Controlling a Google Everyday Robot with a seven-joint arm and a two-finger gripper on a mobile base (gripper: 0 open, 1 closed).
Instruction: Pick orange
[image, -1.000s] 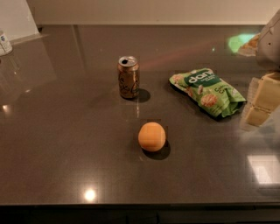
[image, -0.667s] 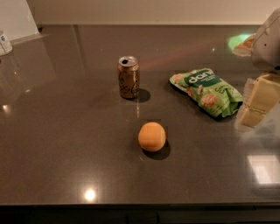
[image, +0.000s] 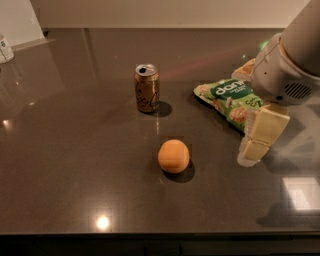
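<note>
The orange (image: 174, 156) is a small round orange fruit lying on the dark table (image: 75, 165), a little in front of and to the right of the gold-brown drink can (image: 147, 88). My gripper (image: 259, 137) hangs from the white arm (image: 287, 65) at the right side of the view. It is to the right of the orange, apart from it, well above the table and overlapping the near end of the green snack bag (image: 227, 100).
The green snack bag lies right of the can, partly behind the arm. A white container (image: 5, 49) stands at the far left edge. The table's front edge (image: 150, 235) runs along the bottom of the view.
The arm and gripper have moved left, further into view and nearer the orange. The orange, can and bag have not moved.
</note>
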